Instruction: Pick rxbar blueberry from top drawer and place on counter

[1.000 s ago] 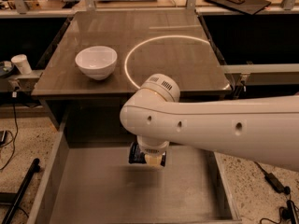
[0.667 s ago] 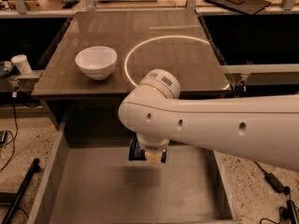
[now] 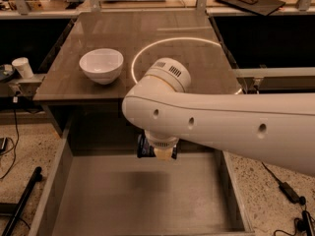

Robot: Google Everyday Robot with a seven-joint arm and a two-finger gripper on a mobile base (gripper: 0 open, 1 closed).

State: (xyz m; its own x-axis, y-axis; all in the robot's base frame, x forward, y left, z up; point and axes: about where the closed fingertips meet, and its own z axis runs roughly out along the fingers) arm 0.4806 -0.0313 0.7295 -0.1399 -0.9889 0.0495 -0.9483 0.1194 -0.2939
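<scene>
At twelve o'clock your bench (image 3: 147, 28) spans the view, with the open top drawer (image 3: 147, 200) filling six o'clock and the white arm (image 3: 221, 122) reaching in from three. A white bowl (image 3: 101, 65) sits on the bench toward ten. The tool (image 3: 158, 154) hangs over the drawer's back edge, its grip shut on the rxbar blueberry (image 3: 144, 148).

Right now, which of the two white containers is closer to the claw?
The wide white bowl on the counter; the small paper cup stands farther left, off the counter. The claw hangs under the arm over the top drawer.
</scene>
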